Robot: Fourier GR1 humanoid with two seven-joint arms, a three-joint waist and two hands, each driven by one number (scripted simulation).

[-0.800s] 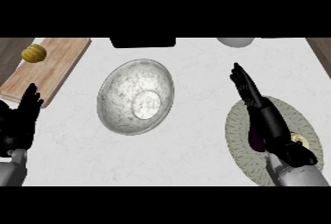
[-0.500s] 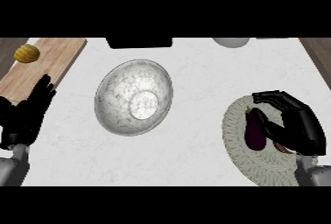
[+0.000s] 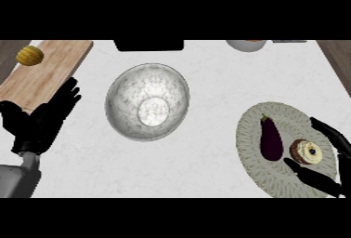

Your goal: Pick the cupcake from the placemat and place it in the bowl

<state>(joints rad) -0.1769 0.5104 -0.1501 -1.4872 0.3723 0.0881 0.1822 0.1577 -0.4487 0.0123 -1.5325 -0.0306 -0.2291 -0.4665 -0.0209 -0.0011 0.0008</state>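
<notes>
Where it lies, round tan dark-centred cupcake [image 3: 306, 151]

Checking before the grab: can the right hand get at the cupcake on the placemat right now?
Probably yes. The right hand is open at the placemat's right side, with the cupcake lying in the gap between its fingers and thumb. The eggplant lies left of the cupcake, away from the hand.

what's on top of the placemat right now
An eggplant and the cupcake lie on the placemat. The right hand covers its right edge.
</notes>
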